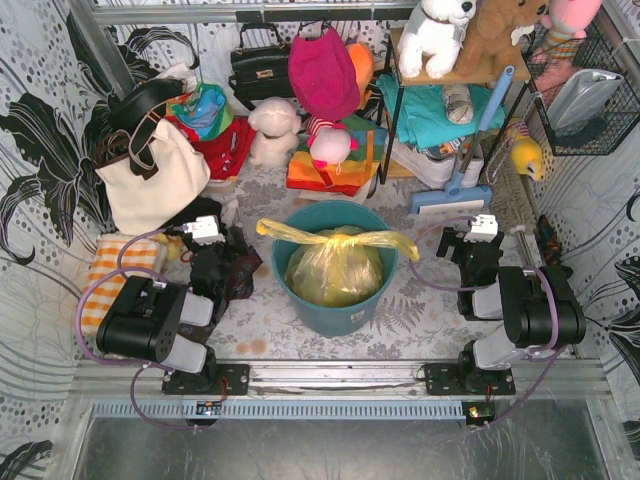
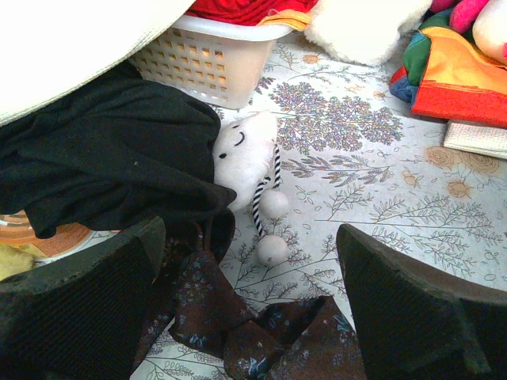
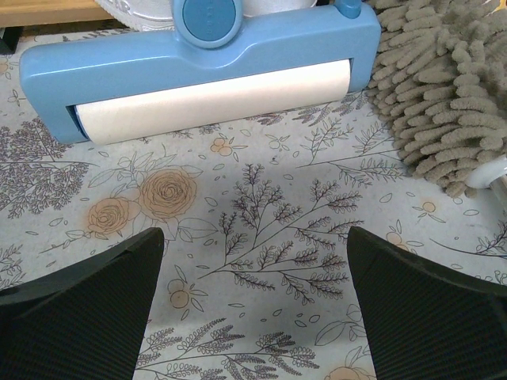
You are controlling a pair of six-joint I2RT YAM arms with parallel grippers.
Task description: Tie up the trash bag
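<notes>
The yellow-green trash bag [image 1: 335, 265] sits in the round teal bin [image 1: 330, 310] at the table's middle. Its top is gathered, with two twisted ends spread left and right over the rim. My left gripper [image 1: 222, 240] is open and empty, left of the bin, over dark patterned cloth [image 2: 238, 324]. My right gripper [image 1: 462, 240] is open and empty, right of the bin, over bare floral tablecloth [image 3: 261, 237]. Neither gripper touches the bag. The bag is out of both wrist views.
A cream tote bag [image 1: 150, 175] and black cloth [image 2: 103, 158] lie at left, with a small white plush [image 2: 249, 154] and a white basket [image 2: 206, 59]. A blue lint roller [image 3: 206, 71] and grey mop head [image 3: 444, 95] lie at right. Toys and clothes crowd the back.
</notes>
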